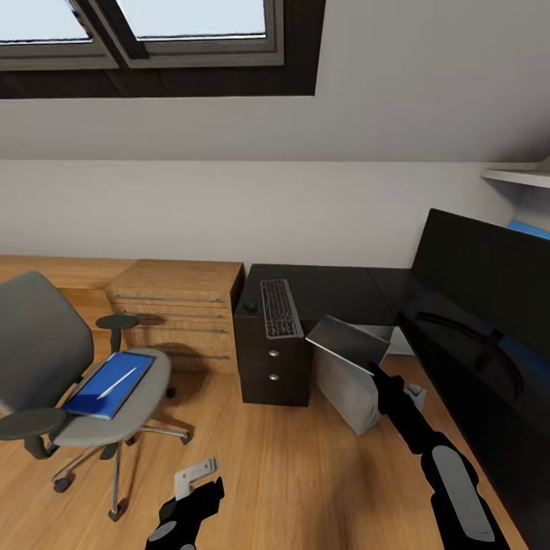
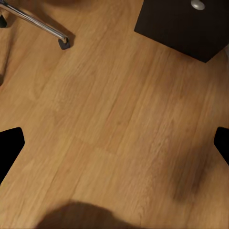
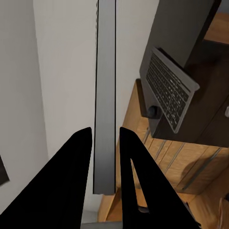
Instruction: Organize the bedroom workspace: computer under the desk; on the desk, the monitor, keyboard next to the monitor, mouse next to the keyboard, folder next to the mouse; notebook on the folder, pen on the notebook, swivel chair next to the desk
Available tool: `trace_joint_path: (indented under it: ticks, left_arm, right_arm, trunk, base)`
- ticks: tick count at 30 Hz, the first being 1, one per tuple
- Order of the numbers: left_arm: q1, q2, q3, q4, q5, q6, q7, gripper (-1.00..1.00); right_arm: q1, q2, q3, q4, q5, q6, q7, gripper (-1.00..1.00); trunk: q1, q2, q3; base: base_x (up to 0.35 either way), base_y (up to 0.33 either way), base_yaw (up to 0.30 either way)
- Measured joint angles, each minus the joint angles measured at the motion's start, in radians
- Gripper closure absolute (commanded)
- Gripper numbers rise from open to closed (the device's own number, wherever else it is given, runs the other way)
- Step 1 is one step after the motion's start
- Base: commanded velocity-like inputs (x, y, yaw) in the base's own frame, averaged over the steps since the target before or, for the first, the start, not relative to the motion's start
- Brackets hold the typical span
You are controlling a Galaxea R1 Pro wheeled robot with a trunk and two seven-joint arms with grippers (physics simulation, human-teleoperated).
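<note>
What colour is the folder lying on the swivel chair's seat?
Bright blue; the folder shows best in the head view, with a thin white pen on it.

Wooden plank floor (image 2: 119, 119) is being viewed from above. A chrome leg of the swivel chair (image 2: 36, 21), ending in a dark caster, is being shown beside the desk's black drawer unit (image 2: 183, 28) bearing a round silver knob (image 2: 197, 5). The left gripper's black fingertips (image 2: 8, 148) are being held wide apart.

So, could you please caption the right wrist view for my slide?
Right claw grips the notebook's edge; keyboard and mouse lie on the desk.
</note>
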Motion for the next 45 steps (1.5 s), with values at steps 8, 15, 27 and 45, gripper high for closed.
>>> trace_joint_path:
  ticks: [8, 15, 27, 45]
  left_arm:
    - [0.000, 0.000, 0.000, 0.000, 0.000, 0.000, -0.001, -1.00]
    - [0.000, 0.000, 0.000, 0.000, 0.001, 0.000, -0.001, -1.00]
    - [0.000, 0.000, 0.000, 0.000, 0.000, 0.000, -0.001, -1.00]
    - [0.000, 0.002, 0.000, -0.008, 0.000, 0.000, 0.000, -1.00]
  right_arm:
    - [0.000, -0.003, -0.001, 0.002, -0.004, 0.005, -0.001, 1.00]
    - [0.000, -0.006, 0.000, 0.002, -0.003, 0.007, -0.002, 1.00]
    - [0.000, -0.006, 0.000, 0.001, -0.001, 0.006, -0.001, 1.00]
    - [0.000, -0.002, 0.004, 0.067, 0.008, -0.180, -0.088, 1.00]
  trunk:
    - [0.000, 0.000, 0.000]
    - [0.000, 0.000, 0.000]
    - [0.000, 0.000, 0.000]
    - [0.000, 0.000, 0.000]
  base:
    - [0.050, 0.001, 0.000]
    - [0.269, 0.000, 0.000]
    - [0.323, 0.000, 0.000]
    - [0.239, 0.000, 0.000]
